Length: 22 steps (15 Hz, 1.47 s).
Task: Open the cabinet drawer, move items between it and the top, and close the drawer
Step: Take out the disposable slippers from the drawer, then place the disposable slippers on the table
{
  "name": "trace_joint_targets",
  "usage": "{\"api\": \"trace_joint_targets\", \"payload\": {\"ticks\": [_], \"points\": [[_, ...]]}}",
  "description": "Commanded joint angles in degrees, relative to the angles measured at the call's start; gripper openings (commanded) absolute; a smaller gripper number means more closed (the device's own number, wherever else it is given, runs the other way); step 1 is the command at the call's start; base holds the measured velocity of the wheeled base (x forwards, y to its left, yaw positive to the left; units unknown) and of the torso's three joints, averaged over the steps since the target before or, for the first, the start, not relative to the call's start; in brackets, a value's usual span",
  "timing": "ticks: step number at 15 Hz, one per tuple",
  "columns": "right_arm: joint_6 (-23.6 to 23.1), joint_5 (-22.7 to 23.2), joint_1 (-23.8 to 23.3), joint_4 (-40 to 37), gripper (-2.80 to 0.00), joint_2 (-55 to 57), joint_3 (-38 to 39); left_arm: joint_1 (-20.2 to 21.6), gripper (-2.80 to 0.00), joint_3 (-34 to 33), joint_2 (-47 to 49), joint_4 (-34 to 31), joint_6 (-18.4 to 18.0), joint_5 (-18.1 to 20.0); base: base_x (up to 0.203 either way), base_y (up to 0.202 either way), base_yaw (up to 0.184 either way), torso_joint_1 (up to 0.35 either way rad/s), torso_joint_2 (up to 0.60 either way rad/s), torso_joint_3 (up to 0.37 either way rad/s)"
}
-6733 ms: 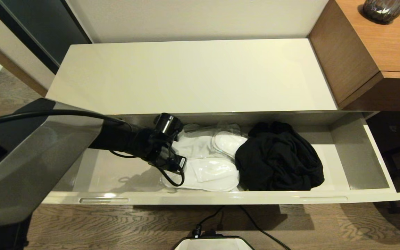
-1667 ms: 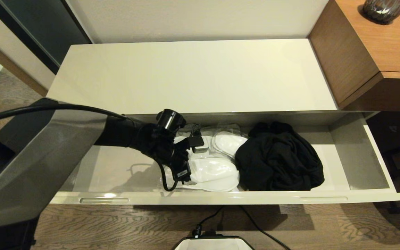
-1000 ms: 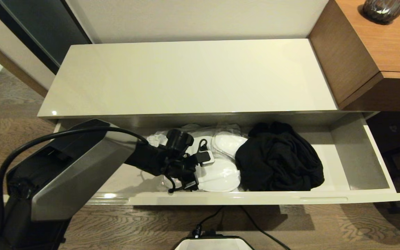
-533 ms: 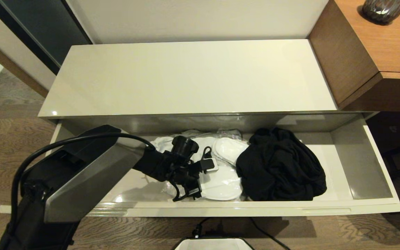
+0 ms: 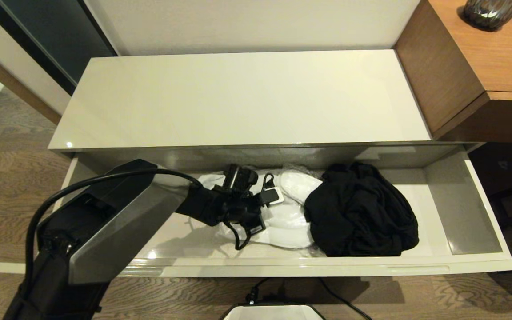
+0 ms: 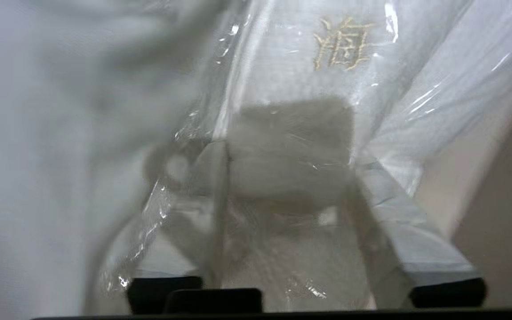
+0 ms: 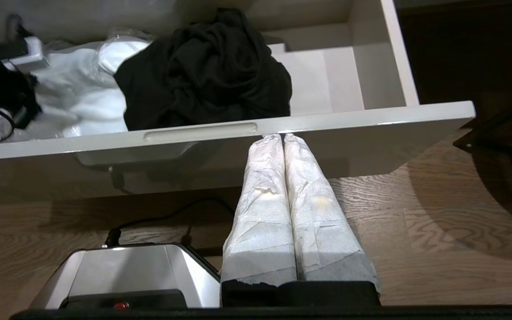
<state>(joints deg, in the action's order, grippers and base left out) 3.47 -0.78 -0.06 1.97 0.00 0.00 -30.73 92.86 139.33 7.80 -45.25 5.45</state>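
My left tool (image 6: 291, 186) sits down in the open cabinet drawer (image 5: 309, 265), its fingers (image 6: 398, 231) closing around a plastic-wrapped pair of white slippers (image 6: 309, 89); film lies between them, though I can't call the grip firm. The black garment (image 5: 360, 218) lies just beside the slippers. I judge this the pick-up step: next I need a secure pinch (the film looks slippery), then a lift clear of the drawer wall onto the bare cabinet surface (image 5: 238, 98). My right tool (image 7: 285, 200) is closed, parked below the drawer front.
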Motion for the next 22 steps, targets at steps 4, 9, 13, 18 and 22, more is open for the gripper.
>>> {"api": "trace_joint_targets", "payload": {"ticks": [4,9,13,18,22], "points": [[0.04,-0.01,-0.03,0.05,-2.80,0.09,0.00,1.02,-2.80,3.52,-5.42,-1.20,8.50,-2.83,0.000,0.000,0.000,0.000,0.00,0.000],[-0.05,-0.01,-0.03,0.05,-2.80,0.09,0.00,0.78,-2.80,7.23,-14.86,-13.03,17.26,-6.66,0.000,0.000,0.000,0.000,0.00,0.000],[-0.05,-0.01,-0.03,-0.04,-2.80,0.09,0.00,-2.08,-2.80,7.23,-20.25,-18.28,20.45,-8.88,0.000,0.000,0.000,0.000,0.00,0.000],[0.04,-0.01,-0.03,-0.04,-2.80,0.09,0.00,-6.84,-2.80,10.81,-27.50,-29.17,26.95,-13.01,0.000,0.000,0.000,0.000,0.00,0.000],[-0.05,-0.01,-0.03,0.04,-2.80,0.09,0.00,-6.21,-2.80,17.23,-27.73,-33.56,28.84,-17.45,0.000,0.000,0.000,0.000,0.00,0.000]]}}
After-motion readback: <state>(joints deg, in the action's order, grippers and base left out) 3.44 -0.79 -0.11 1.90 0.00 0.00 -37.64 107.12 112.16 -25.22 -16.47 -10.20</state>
